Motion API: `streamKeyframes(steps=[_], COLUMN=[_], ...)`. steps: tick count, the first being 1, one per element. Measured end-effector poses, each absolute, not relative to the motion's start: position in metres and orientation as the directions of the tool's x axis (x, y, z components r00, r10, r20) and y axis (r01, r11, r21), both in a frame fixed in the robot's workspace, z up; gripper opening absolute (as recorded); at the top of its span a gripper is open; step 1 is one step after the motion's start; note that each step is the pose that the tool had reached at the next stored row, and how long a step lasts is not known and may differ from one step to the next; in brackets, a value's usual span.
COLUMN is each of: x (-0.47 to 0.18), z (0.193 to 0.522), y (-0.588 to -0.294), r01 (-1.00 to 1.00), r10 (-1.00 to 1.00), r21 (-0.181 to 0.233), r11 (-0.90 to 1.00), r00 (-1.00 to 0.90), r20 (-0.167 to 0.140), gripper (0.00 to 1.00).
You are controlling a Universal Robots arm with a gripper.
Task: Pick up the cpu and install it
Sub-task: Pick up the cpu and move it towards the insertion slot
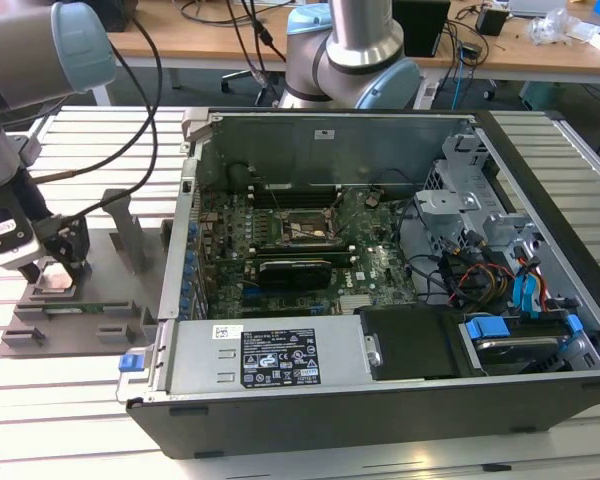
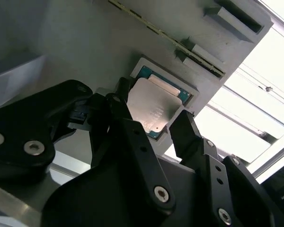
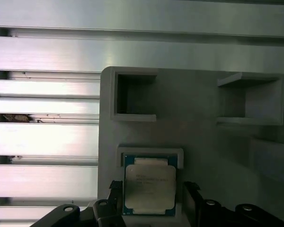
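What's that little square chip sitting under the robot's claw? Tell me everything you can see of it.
The cpu is a small flat square: a dull silvery metal lid on a teal-edged board. It lies flat in a shallow recess of the grey tray. The open gripper straddles it without clamping it.

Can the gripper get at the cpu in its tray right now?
Likely yes: the gripper sits over the cpu, jaws open either side, and nothing covers it in the tray.
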State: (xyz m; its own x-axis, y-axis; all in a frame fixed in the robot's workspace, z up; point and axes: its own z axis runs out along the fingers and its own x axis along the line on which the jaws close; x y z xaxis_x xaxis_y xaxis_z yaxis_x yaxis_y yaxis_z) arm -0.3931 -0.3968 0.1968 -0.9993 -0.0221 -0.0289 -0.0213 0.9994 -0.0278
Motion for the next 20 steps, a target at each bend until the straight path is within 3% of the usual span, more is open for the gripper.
streamKeyframes(steps=[17, 18, 20], x=[-0.3923, -0.3923, -0.3923], z=[0.1877, 0.1877, 0.1877], y=[-0.3960, -0.3960, -0.3960], r01=[-0.021, -0.021, -0.021], r10=[-0.022, -0.022, -0.022], r21=[-0.028, -0.027, -0.027], r11=[0.999, 0.999, 0.999], r00=[-0.999, -0.999, -0.999], r20=[-0.028, -0.028, -0.028], gripper=[0.62, 0.55, 0.55])
